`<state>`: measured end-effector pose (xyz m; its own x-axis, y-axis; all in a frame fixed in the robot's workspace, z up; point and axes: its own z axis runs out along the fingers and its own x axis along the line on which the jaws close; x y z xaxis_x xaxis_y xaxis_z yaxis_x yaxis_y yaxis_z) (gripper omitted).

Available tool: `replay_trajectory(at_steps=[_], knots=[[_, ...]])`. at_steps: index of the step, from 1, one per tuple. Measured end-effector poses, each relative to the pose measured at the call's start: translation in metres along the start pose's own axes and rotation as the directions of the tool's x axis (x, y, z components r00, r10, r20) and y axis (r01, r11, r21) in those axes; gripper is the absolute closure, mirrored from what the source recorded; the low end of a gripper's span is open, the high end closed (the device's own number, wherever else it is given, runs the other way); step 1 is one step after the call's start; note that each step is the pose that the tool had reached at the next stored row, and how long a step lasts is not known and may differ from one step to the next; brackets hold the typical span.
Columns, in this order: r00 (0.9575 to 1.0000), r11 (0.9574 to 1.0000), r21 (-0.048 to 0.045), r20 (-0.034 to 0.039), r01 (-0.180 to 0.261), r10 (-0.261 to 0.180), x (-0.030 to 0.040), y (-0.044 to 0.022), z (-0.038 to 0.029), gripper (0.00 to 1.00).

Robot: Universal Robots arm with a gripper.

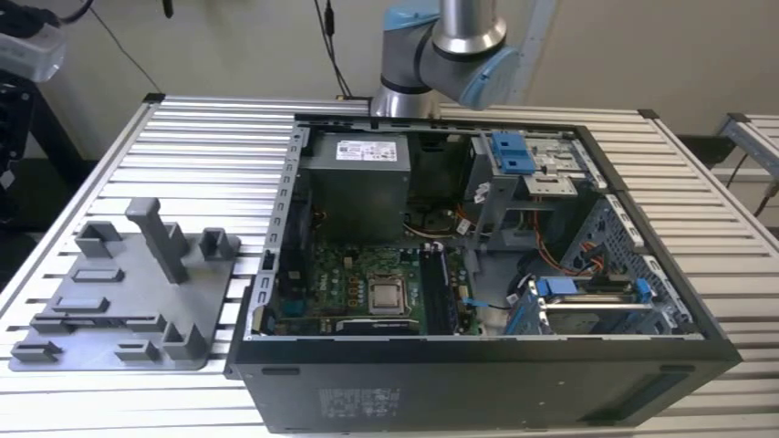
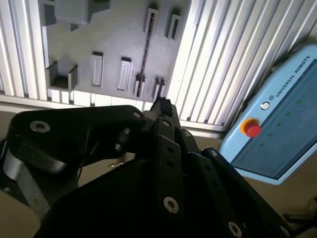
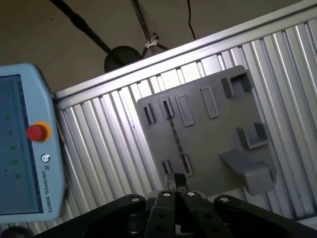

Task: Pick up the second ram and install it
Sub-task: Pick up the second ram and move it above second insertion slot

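**Operator:** How does the hand stand?

**Spotter:** Your hand (image 3: 176,182) is closed. Its fingertips (image 3: 181,181) are together and you have nothing between them. In the second wrist view the black linkage draws in to the same closed tip (image 2: 161,105).

**Operator:** And the second ram?

**Spotter:** Your second ram (image 3: 174,136) stands on edge in the grey fixture plate (image 3: 208,144). In both wrist views you see it from above as a thin dark line (image 2: 145,54) running between small slotted holders (image 3: 167,107). The hand hangs over that plate, well apart from the ram and not touching it.

**Operator:** What lies around the plate?

**Spotter:** The plate rests on the ribbed aluminium bench (image 3: 109,144). Near the bench's edge you can see the teach pendant (image 3: 22,148) with its red stop button (image 3: 37,132).

**Operator:** And in the exterior view?

**Spotter:** The fixture plate (image 1: 109,351) lies at nine o'clock of the open computer case (image 1: 487,383), just beside it. Your arm (image 1: 444,46) stands at twelve o'clock of the case. Inside the case, the green motherboard (image 1: 353,292) sits toward seven o'clock.
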<state>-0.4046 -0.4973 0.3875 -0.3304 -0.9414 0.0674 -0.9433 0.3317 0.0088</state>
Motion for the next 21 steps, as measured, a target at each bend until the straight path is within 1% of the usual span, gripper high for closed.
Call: replay_trajectory(at_steps=[3,13,14,15,17,19,20,21], knots=[[0.9998,0.9998,0.0015,-0.0004,0.021,-0.021,0.0,0.0,0.0,0.89],[0.9997,0.9997,0.0016,-0.0004,0.023,-0.023,0.0,0.0001,0.0,0.89],[0.9997,0.9997,0.0016,-0.0005,0.023,-0.023,0.0,0.0001,0.0,0.83],[0.9997,0.9997,0.0016,-0.0005,0.023,-0.023,0.0,0.0001,-0.0001,0.83],[0.9997,0.9997,0.0017,-0.0005,0.023,-0.023,0.0,0.0001,0.0,0.7],[0.9997,0.9997,0.0016,-0.0005,0.023,-0.023,0.0,0.0001,0.0,0.7],[0.9997,0.9997,0.0017,-0.0005,0.023,-0.023,0.0,0.0001,0.0,0.64],[0.9997,0.9997,0.0017,-0.0005,0.023,-0.023,0.0,0.0001,0.0,0.64]])
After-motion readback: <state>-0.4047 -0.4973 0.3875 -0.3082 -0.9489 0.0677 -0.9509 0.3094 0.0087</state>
